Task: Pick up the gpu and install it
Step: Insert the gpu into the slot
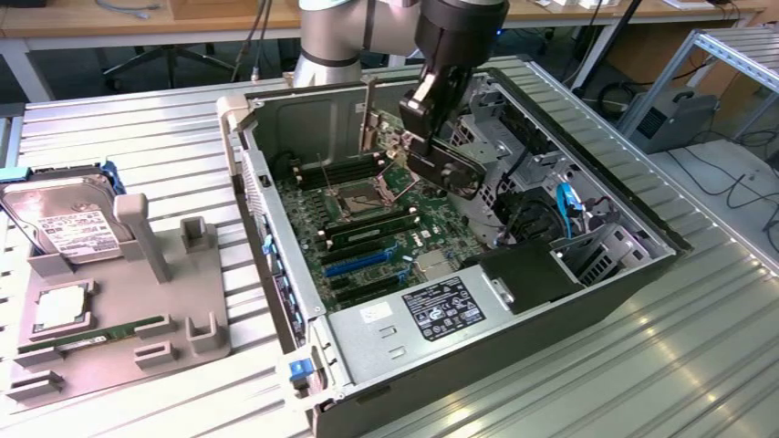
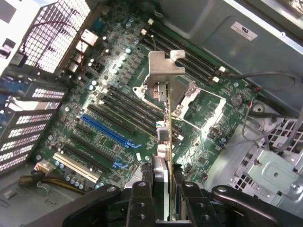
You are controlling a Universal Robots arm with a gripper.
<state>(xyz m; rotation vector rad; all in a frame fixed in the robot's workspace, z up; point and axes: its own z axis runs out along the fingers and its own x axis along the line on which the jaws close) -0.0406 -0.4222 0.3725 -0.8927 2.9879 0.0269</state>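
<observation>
One black hand [image 2: 166,189] inside one open black computer case [image 1: 608,283], two fingers [image 2: 142,203] pinching one gpu [image 2: 168,137]: thin flat card, brownish board, one silvery metal end bracket [image 2: 163,71]. Card edge-on, long axis running straight out from the fingertips, bracket end farthest from the hand. Held ahead of the hand over one green motherboard [image 2: 118,85]. Beside the held card on that board: one long blue slot [image 2: 106,126]. Well away from the hand, on the ribbed metal table [image 1: 122,128]: one grey tray [image 1: 109,365], one silver hard drive [image 1: 67,228], one narrow green memory stick [image 1: 109,330].
</observation>
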